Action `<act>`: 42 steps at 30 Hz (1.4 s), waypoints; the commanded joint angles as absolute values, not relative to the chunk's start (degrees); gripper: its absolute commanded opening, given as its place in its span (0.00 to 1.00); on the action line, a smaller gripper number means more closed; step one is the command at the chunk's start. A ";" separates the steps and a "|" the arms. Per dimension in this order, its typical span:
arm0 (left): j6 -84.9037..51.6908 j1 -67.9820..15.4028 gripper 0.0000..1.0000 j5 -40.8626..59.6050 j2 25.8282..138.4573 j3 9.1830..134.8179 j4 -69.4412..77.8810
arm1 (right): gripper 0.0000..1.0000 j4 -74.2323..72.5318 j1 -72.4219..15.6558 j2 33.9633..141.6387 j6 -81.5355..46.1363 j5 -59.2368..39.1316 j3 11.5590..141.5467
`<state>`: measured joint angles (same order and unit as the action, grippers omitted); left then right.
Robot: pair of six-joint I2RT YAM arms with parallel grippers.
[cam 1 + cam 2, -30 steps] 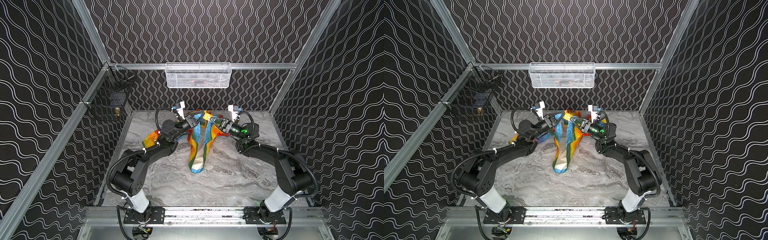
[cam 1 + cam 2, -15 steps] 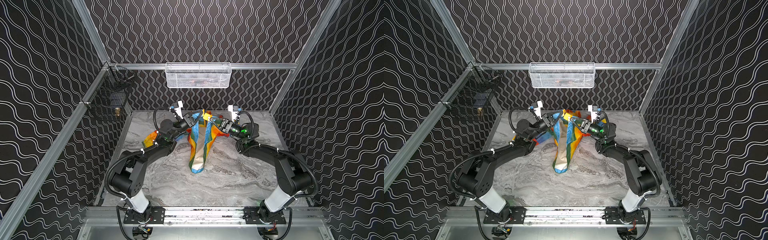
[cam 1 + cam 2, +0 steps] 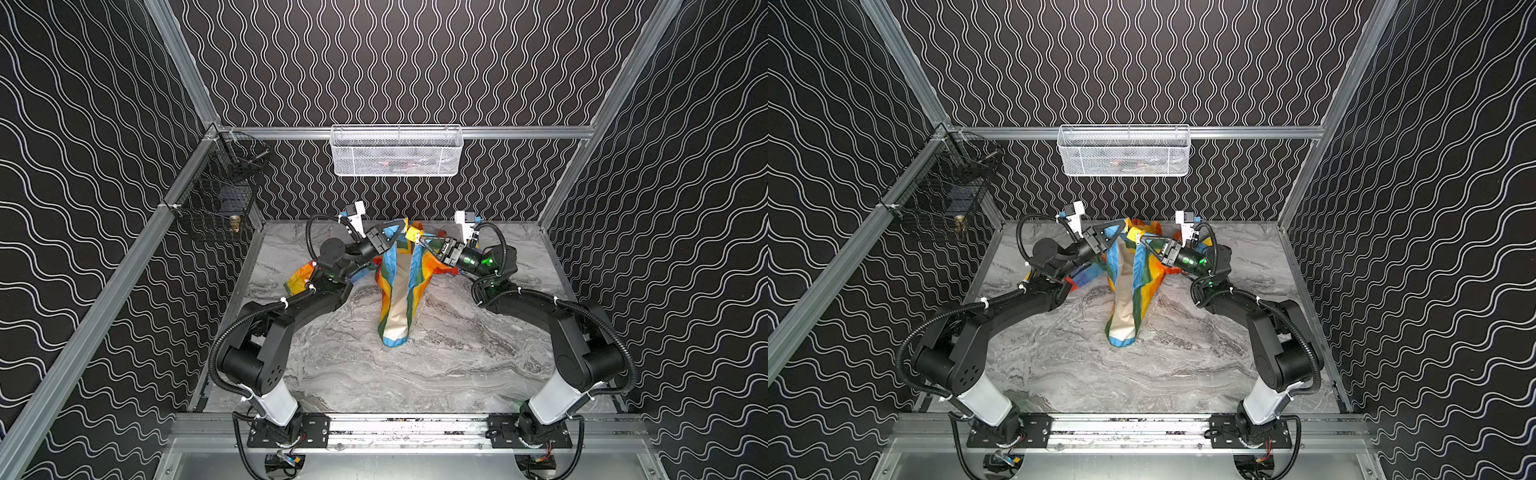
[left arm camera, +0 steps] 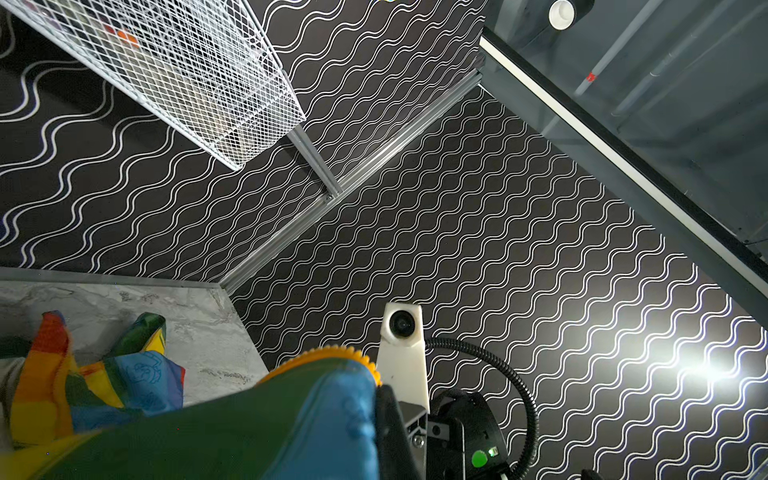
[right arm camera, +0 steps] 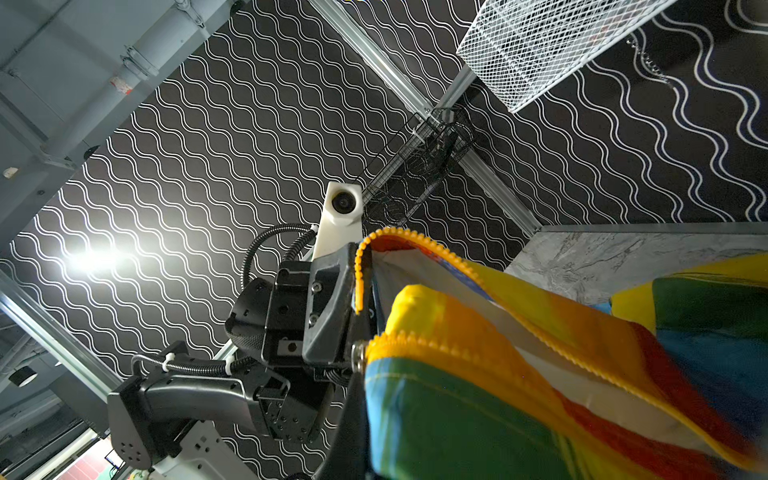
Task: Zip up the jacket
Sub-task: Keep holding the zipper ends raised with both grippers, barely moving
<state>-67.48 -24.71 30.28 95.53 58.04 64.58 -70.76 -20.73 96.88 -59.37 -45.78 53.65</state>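
The rainbow-striped jacket (image 3: pixel 399 299) (image 3: pixel 1127 303) hangs open at the far middle of the table, white lining showing, its lower end resting on the marble. My left gripper (image 3: pixel 400 229) (image 3: pixel 1122 227) is shut on one front edge near the top. My right gripper (image 3: pixel 416 240) (image 3: pixel 1139 240) is shut on the other front edge, a hand's width away. In the right wrist view the orange zipper teeth (image 5: pixel 415 245) run along both edges, still apart. Green and blue fabric (image 4: pixel 249 424) fills the lower left of the left wrist view and hides my own jaws.
A white mesh basket (image 3: pixel 395 151) hangs on the back wall above the grippers. A black wire basket (image 3: pixel 216 199) hangs on the left wall. One sleeve (image 3: pixel 301 276) lies under my left arm. Bare marble table (image 3: pixel 415 374) stretches toward the front rail.
My left gripper still holds its jacket edge in about the same place. The right gripper has hardly moved.
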 commanded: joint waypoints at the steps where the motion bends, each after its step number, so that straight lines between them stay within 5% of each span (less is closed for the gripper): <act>1: -66.99 -24.50 0.00 29.98 94.49 58.23 66.62 | 0.00 -74.73 -20.75 96.87 -60.32 -46.12 54.01; 42: -71.32 -26.72 0.00 30.14 98.88 58.35 74.27 | 0.00 -76.29 -20.96 98.83 -61.79 -46.41 55.33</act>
<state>-70.43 -26.63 30.30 98.61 57.78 71.07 -74.02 -20.84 99.26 -62.22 -46.81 54.76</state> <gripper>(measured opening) 0.054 0.059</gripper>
